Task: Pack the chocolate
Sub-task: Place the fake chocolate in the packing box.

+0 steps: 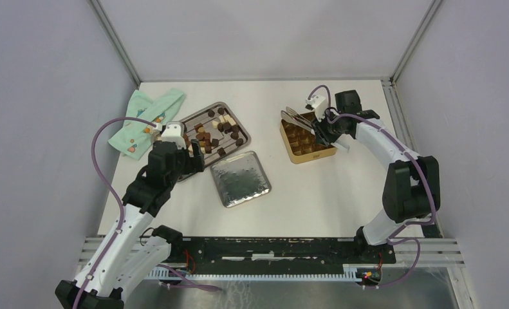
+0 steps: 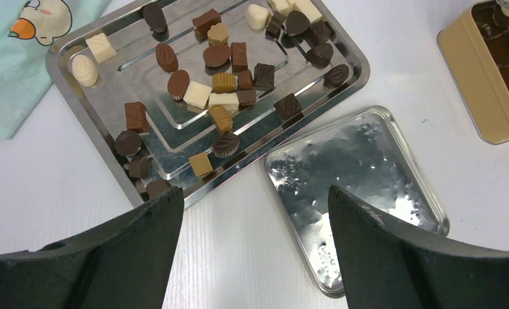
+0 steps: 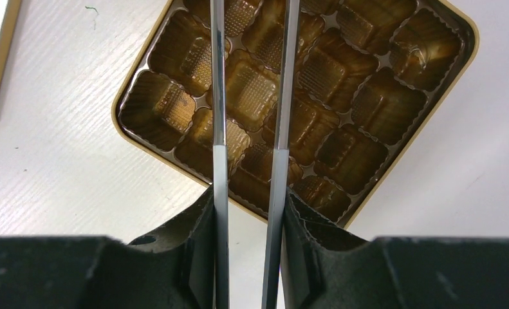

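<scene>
Many small dark, light brown and cream chocolate pieces [image 1: 213, 132] lie on a steel tray [image 1: 241, 136], also seen in the left wrist view [image 2: 224, 82]. My left gripper [image 1: 194, 158] is open and empty, hovering over the table just near of the tray and beside the lid [image 2: 255, 199]. My right gripper [image 1: 322, 132] is shut on metal tongs [image 1: 293, 116], whose two blades [image 3: 218, 96] hang over the open gold tin [image 3: 380, 109]. The tin's brown moulded cells that show hold no pieces. The tong tips are at the tin's far left side.
The tin's lid [image 1: 240, 179] lies upside down, silver inside up, between tray and arms [image 2: 361, 187]. A mint-green printed cloth [image 1: 145, 119] lies left of the tray. The gold tin [image 1: 306, 151] stands at the right; its corner shows in the left wrist view [image 2: 490, 96].
</scene>
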{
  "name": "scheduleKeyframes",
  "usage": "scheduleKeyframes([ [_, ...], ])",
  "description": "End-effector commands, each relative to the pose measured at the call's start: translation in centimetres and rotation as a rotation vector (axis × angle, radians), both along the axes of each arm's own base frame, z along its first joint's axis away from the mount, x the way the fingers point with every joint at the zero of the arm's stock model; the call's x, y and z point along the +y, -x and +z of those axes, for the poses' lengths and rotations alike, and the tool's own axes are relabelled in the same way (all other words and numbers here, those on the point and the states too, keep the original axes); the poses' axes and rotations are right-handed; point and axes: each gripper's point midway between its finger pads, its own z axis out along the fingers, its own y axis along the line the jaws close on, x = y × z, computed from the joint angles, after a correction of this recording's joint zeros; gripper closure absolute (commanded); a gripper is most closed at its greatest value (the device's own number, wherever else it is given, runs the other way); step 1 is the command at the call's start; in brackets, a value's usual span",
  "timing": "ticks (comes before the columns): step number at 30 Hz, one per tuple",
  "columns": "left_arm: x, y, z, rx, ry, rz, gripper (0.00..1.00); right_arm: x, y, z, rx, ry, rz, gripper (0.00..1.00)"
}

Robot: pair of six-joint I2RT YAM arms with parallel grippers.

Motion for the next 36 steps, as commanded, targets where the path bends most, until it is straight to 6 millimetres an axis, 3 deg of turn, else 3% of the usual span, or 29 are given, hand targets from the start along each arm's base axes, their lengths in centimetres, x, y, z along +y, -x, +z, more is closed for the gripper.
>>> scheduleKeyframes([
  [1,-0.2,-0.7,1.2,-0.053,-0.024,-0.033,0.12,-0.2,-1.5,0.3,-0.055,0.008,-0.015,0.76],
  [21,-0.2,-0.6,1.2,-0.052,-0.022,-0.036,0.12,0.0,-1.2,-1.0,-0.011,0.013,0.001,0.55],
  [36,-0.2,-0.7,1.3,-0.056,-0.022,-0.036,0.13,0.5,-0.9,1.3,-0.065,-0.026,0.024,0.55],
])
